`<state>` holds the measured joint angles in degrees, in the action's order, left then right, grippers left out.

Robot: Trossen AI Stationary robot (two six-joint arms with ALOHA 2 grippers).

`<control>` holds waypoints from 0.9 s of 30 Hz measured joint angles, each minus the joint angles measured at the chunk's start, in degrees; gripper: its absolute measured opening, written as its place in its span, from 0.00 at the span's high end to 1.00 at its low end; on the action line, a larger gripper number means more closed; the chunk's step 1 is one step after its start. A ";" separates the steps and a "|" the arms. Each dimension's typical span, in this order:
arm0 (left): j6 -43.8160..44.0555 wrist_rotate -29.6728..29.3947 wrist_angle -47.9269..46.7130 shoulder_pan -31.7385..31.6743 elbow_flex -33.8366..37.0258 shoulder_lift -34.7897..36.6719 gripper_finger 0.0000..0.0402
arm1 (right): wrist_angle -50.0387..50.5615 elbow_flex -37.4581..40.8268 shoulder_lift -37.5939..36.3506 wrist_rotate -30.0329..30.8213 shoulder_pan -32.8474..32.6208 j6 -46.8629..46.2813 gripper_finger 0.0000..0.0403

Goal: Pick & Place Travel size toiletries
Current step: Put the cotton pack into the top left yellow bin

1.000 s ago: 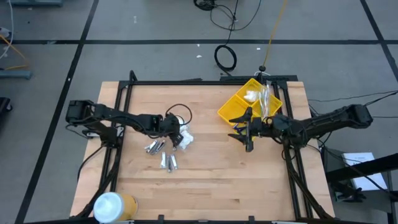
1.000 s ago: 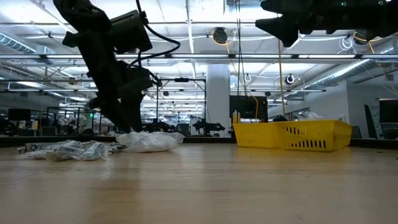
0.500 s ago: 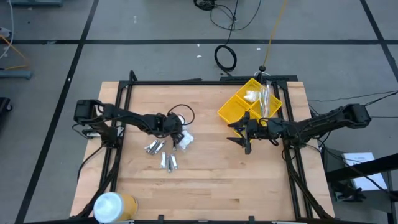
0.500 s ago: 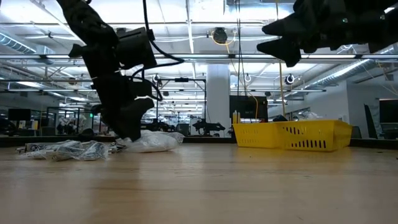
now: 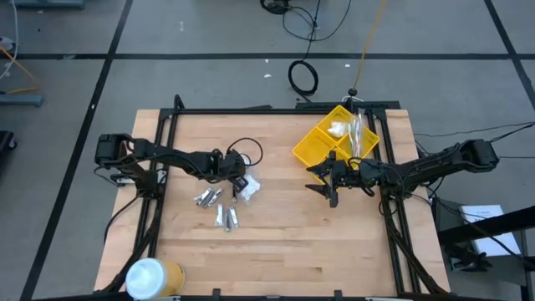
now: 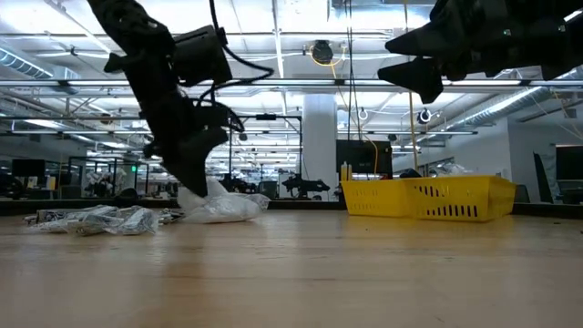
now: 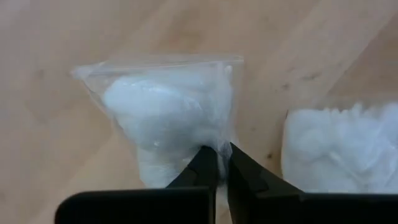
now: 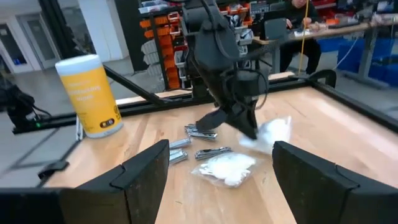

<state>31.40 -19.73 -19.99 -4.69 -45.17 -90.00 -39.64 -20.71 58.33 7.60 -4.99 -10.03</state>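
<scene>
No legible writing; left hand [image 7: 217, 163] pinches packet [image 7: 168, 118].

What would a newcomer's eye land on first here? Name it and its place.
The left gripper, near the table's middle, is shut on a clear packet of white stuff that still rests on the wood. The right gripper hangs open beside the yellow bin at the far right, and a white-and-yellow cylinder lies at the near left corner.

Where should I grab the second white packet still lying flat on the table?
Take the second white packet by its thin clear edge, coming straight down from above: it lies flat and soft, as with the packet the left gripper pinches by its edge.
</scene>
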 joint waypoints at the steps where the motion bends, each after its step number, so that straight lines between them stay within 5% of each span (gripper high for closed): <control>1: -0.89 -0.99 0.03 0.25 -0.31 0.44 0.97 | 0.00 0.00 0.00 0.02 0.00 -1.16 0.33; 8: -14.18 -11.01 6.95 4.49 -3.68 2.58 0.99 | -0.19 0.00 0.00 0.06 0.00 -5.50 0.33; 17: -47.75 -11.60 29.20 13.16 -4.06 2.62 0.99 | -0.20 0.00 0.00 1.68 0.07 -10.37 0.33; 27: -51.78 -10.84 34.43 14.96 -4.06 2.62 1.00 | -11.10 -3.20 11.01 2.84 1.42 -11.52 0.33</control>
<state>-20.38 -30.57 14.44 10.26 -49.23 -87.37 -50.74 -23.91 69.34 10.44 -3.57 -21.55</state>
